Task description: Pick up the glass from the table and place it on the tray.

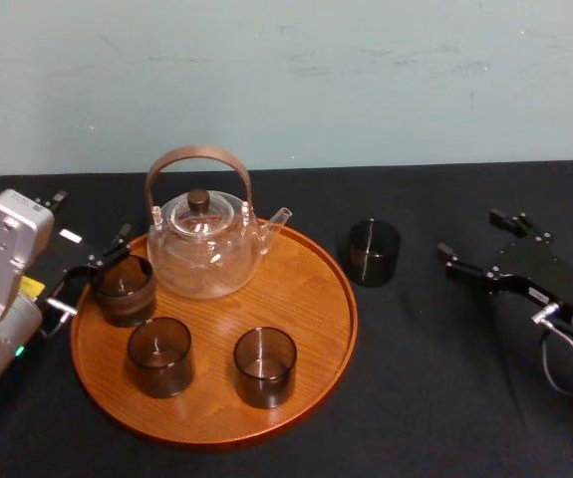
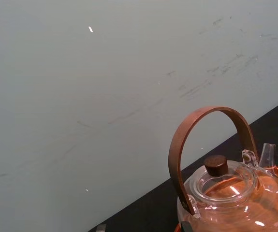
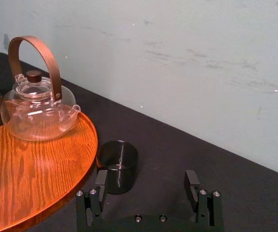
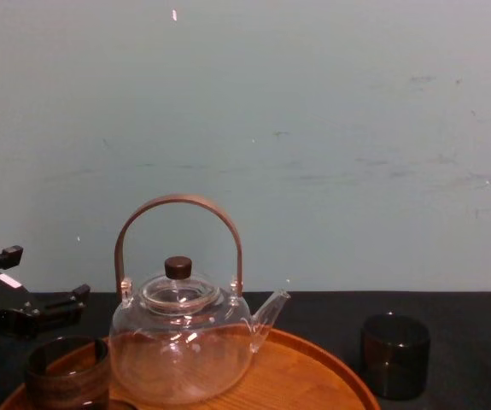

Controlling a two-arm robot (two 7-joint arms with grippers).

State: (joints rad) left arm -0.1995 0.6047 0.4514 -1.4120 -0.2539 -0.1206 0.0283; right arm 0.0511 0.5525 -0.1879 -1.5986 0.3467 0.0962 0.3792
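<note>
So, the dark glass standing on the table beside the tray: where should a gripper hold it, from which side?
Probably its straight wall, across the middle, coming from the robot's right with the open right gripper: the glass stands upright, and the tray rim is close on its left.

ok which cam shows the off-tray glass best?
Head view: the glass is whole, standing on the table right of the tray. Right wrist view has the right gripper partly in front; chest view sees it side-on.
</note>
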